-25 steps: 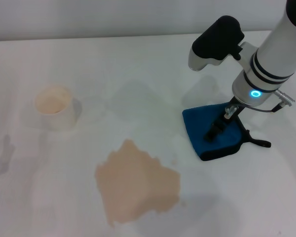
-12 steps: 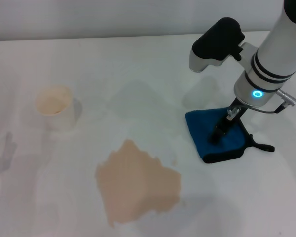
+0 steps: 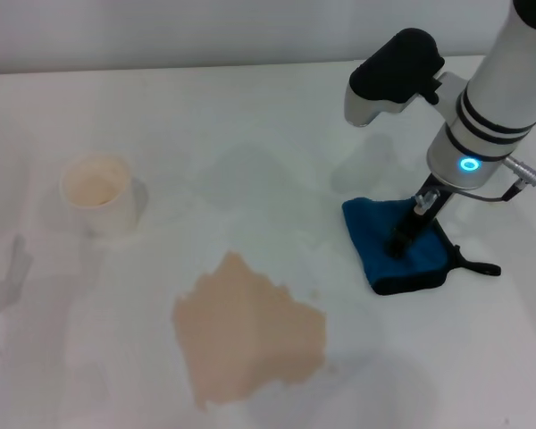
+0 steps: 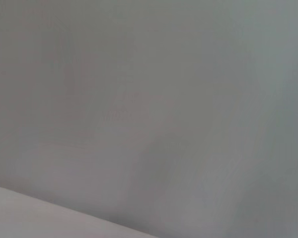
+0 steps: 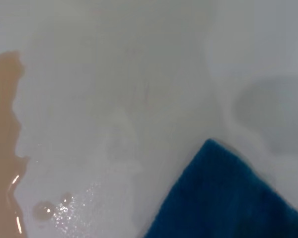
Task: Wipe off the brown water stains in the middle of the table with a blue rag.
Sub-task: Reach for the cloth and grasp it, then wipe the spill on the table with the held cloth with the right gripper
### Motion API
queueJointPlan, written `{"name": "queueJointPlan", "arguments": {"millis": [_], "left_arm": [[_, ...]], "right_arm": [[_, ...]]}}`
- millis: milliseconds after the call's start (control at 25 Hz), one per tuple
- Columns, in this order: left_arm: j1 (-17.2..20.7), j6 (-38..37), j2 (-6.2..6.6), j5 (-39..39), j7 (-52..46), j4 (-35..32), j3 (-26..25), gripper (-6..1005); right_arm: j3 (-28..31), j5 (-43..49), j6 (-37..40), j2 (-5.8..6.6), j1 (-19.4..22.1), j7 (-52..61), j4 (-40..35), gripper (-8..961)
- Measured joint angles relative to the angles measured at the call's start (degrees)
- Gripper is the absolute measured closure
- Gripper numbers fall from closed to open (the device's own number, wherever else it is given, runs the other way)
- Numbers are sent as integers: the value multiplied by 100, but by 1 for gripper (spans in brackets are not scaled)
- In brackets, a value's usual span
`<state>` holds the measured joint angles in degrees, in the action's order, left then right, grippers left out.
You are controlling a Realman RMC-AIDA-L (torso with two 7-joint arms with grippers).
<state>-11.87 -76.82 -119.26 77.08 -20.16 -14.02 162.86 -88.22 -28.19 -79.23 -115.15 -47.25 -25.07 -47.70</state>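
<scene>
Table point(image 3: 250, 116): white, smooth, and it fills the head view. All positions below are taken from the stain.

Stain point(image 3: 247, 329): a flat tan puddle with a ragged outline, lying on the table and larger than the rag. Its surface is unbroken in the head view. The right wrist view shows its edge point(image 5: 2, 124), with a few small separate droplets on the white surface between stain and rag.

Right arm: white with black bands and a lit blue ring, standing beyond the stain on its right-hand side and reaching down to the rag.

Cup point(image 3: 98, 195): white, beige inside, upright, beyond the stain on its left-hand side and well apart from it.

Rag point(image 3: 386, 243): blue with black edging, to the right of the stain and slightly beyond it, apart from it with bare table between. It is bunched and partly raised where the gripper meets it. A black loop tab trails on the table at the corner farthest from the stain. The right wrist view shows one blue corner point(image 5: 223, 198) of it.

Right gripper point(image 3: 402, 241): dark fingers come down onto the rag's middle, still well open, closing on the cloth.

Left gripper: outside the head view. The left wrist view shows only a plain grey surface and a paler one at lower left.
</scene>
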Motion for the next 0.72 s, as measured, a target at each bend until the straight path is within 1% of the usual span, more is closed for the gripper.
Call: {"name": "queueJointPlan", "arguments": {"millis": [160, 360, 600, 720], "left_arm": [[-7, 0, 0, 0, -2, 5, 0, 107], [-36, 0, 0, 0, -4, 1, 0, 107], [-74, 0, 0, 3, -6, 5, 0, 106], [-88, 0, 0, 14, -6, 5, 0, 106]], "right_arm": [[27, 4, -65, 1, -29, -21, 17, 494], [30, 5, -64, -8, -33, -23, 0, 725], [7, -15, -35, -43, -46, -19, -24, 846], [-20, -69, -33, -66, -44, -20, -31, 852]]}}
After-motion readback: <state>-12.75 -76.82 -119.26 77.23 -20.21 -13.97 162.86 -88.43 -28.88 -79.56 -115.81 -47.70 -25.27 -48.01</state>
